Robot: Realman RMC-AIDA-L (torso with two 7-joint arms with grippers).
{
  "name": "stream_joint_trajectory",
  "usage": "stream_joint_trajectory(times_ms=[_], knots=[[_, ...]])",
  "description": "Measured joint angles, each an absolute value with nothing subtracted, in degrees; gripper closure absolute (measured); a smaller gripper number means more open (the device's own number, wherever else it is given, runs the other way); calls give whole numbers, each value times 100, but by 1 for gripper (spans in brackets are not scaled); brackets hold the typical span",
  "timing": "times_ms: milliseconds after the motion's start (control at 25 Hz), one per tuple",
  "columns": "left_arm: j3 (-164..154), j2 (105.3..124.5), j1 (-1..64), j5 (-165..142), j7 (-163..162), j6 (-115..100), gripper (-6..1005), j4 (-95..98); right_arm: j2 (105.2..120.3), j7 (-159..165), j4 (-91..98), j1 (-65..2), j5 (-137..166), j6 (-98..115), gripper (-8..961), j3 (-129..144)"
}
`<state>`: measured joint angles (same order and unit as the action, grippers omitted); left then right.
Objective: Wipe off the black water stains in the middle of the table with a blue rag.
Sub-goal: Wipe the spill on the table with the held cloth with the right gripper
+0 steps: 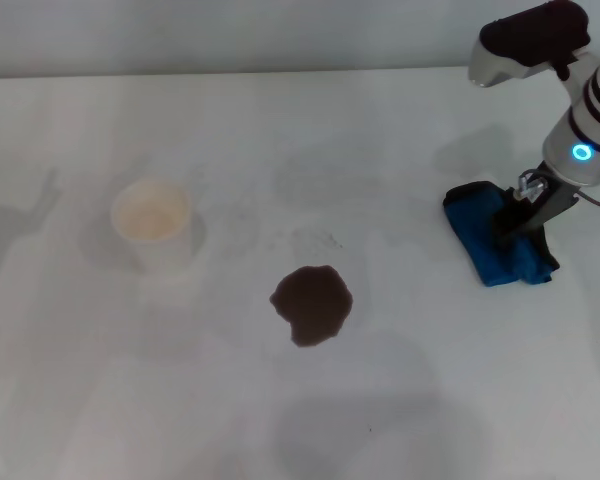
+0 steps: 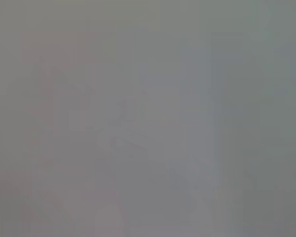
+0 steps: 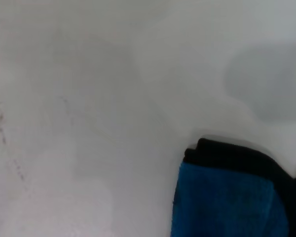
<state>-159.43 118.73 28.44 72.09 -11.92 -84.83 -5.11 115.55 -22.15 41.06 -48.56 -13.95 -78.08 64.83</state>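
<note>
The black water stains (image 1: 313, 303) form one dark brown-black blotch with lobed edges on the white table (image 1: 400, 400), near its middle. The blue rag (image 1: 483, 238) lies on the table at the right, well to the right of the blotch. My right gripper (image 1: 516, 226) is down on the rag's right half, in contact with the cloth. In the right wrist view the blue rag (image 3: 227, 202) shows its blue face and black edging against bare table. My left gripper is out of view, and the left wrist view shows only a plain grey surface.
A white paper cup (image 1: 152, 220) stands upright on the left side of the table, left of the blotch. Faint grey specks (image 1: 320, 238) mark the tabletop just behind the blotch. The table's far edge (image 1: 230, 72) runs along the back.
</note>
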Motion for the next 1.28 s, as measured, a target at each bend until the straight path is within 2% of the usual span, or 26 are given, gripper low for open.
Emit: stream_joint_trajectory(times_ms=[480,1280], knots=[[-15968,11883,2876,7179,-1188,-8464,112,-475,11615,-2127,4118,-5028,-2702,-7735,869,8119],[-15979,11894,2883,7175,-1186,-8513,113,-261,11620,-1377,4793,-5504,-4834,-7344,869,11383]])
